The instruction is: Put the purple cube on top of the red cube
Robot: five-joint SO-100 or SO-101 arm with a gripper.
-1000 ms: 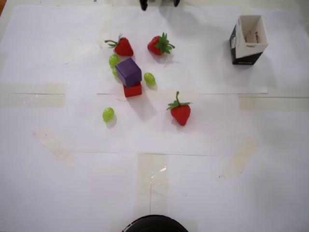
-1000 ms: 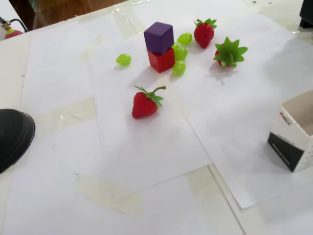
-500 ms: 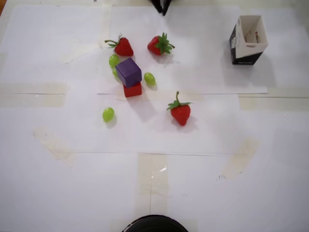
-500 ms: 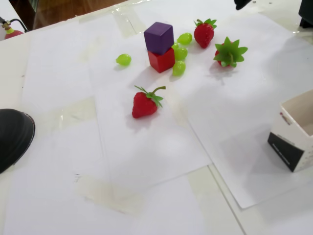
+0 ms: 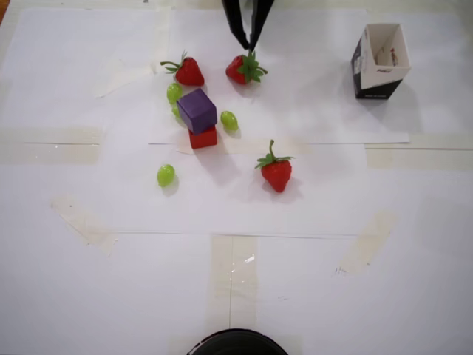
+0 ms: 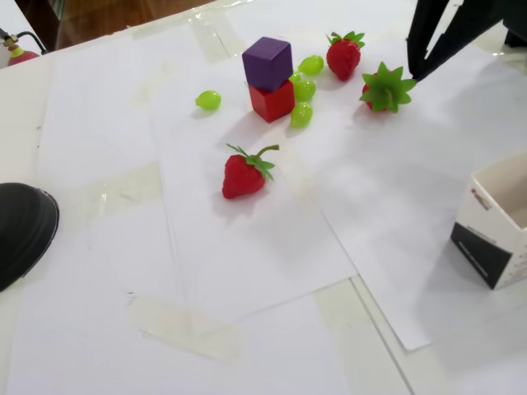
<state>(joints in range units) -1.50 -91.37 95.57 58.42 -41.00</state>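
The purple cube (image 5: 196, 109) (image 6: 268, 62) rests on top of the red cube (image 5: 203, 138) (image 6: 272, 102), slightly turned against it. In the overhead view my black gripper (image 5: 247, 46) reaches in from the top edge, its tips just above a strawberry (image 5: 245, 68) and to the upper right of the stack. In the fixed view the gripper (image 6: 414, 76) hangs right beside that strawberry (image 6: 386, 89). Its two fingers meet at the tips with nothing between them. It touches neither cube.
Two more strawberries (image 5: 188, 72) (image 5: 275, 170) and several green grapes (image 5: 229, 120) lie around the stack; one grape (image 5: 165, 175) sits apart. An open black-and-white box (image 5: 380, 59) (image 6: 498, 239) stands near the paper's edge. A black rounded object (image 6: 20, 230) sits at the table edge.
The gripper has come further into view, down toward the strawberry near the stack. The cubes, fruit and box have not moved.
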